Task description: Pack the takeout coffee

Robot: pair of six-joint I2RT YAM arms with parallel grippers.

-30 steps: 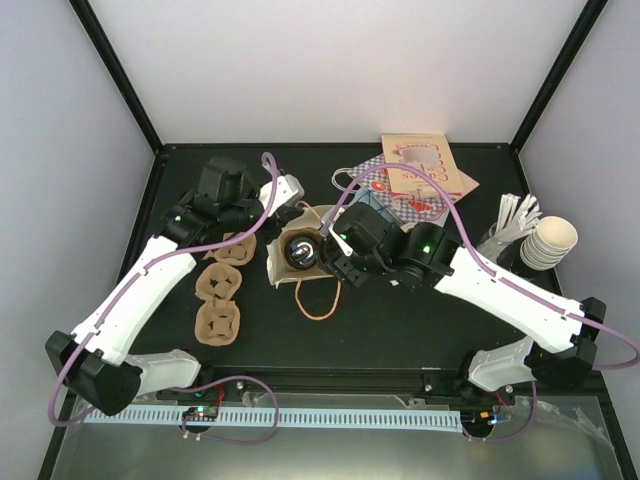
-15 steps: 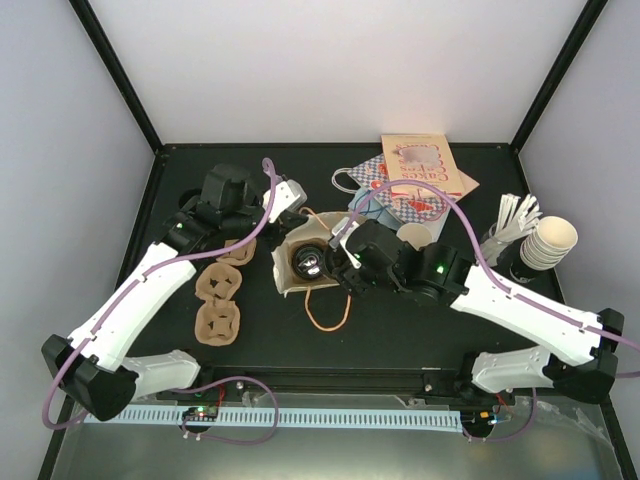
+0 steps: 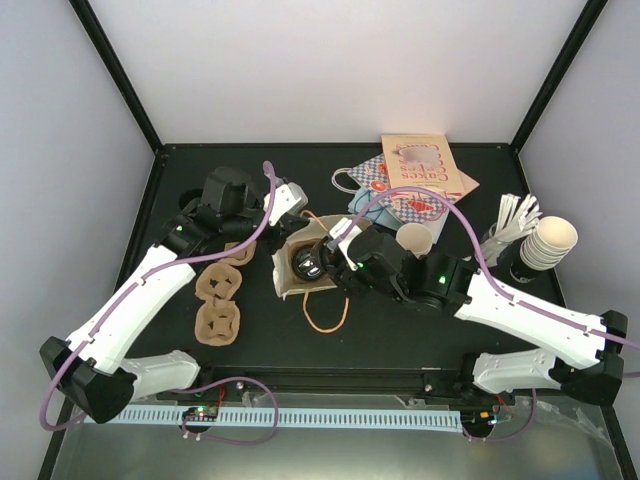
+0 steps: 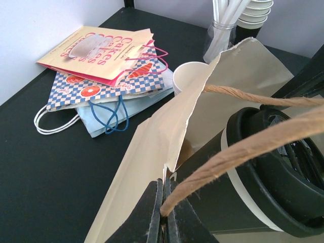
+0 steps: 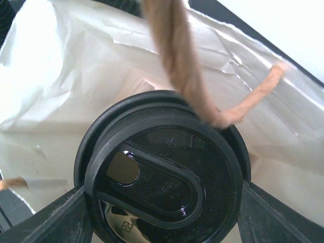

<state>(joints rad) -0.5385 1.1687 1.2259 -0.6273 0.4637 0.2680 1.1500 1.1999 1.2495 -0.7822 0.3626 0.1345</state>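
Now our right fingers [image 5: 50, 220] clamp the takeout coffee [image 5: 162, 177] betw. them, in the bag [image 4: 147, 152] mouth; left fingers [image 4: 151, 215] pinch its rim. We'd lower straight, w/o snagging the handle [image 5: 172, 61].

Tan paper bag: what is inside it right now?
The takeout coffee, black lid up, held by the right gripper. The left gripper pinches the tan paper bag at its rim. The cup's base and the bag floor are hidden.

At bottom centre the left claw [image 4: 166, 196] pinched the rim of the tan paper bag [image 4: 147, 152]. The takeout coffee [image 4: 268, 172] filled its mouth at right, and patterned bags [image 4: 101, 76] lay upper left on the tabletop [image 4: 45, 172].
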